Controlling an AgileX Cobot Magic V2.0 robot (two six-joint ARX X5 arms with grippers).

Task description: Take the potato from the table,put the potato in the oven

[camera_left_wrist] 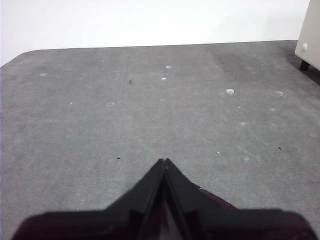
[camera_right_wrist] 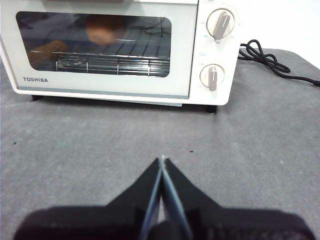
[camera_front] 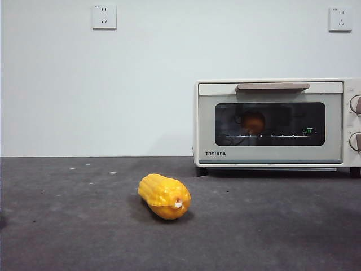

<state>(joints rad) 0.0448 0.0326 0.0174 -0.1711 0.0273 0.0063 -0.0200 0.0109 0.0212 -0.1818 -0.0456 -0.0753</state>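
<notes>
Although the potato (camera_right_wrist: 102, 30), rounded, smooth and probably light, would best be held across its middle, it already sits inside the closed oven (camera_right_wrist: 190, 60), beyond the right gripper (camera_right_wrist: 162, 161), whose jaws are together like those of the left gripper (camera_left_wrist: 164, 162).

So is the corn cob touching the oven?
Apart. The front view shows bare table between the corn cob and the oven behind it.
</notes>
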